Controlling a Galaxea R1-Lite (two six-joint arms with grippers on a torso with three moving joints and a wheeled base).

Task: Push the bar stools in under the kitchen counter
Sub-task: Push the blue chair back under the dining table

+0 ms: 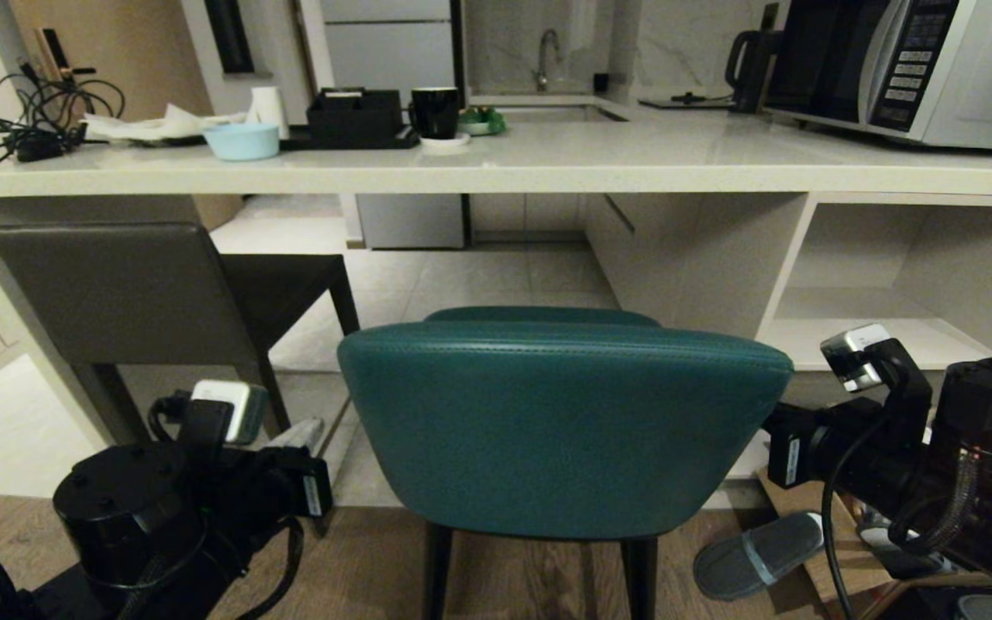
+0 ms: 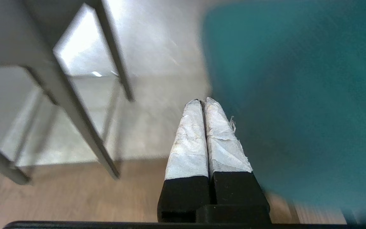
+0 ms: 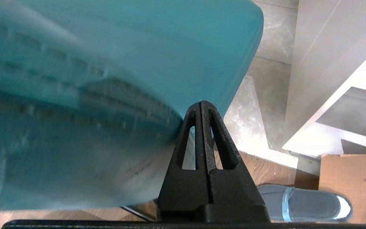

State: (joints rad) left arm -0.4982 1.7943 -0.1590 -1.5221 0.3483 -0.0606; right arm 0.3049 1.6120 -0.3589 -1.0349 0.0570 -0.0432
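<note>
The near stool [image 1: 561,430] is teal with black legs; the left stool [image 1: 117,293] is dark grey. The counter [image 1: 548,164] is white, perhaps faintly speckled. A pale blue bowl [image 1: 242,140] and black mug [image 1: 435,112] sit on it. The floor slipper [image 1: 759,551] is grey.

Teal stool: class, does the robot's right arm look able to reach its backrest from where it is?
Probably yes. The shut right gripper sits right at the edge of the teal stool backrest, with nothing between them; whether it touches is unclear.
</note>
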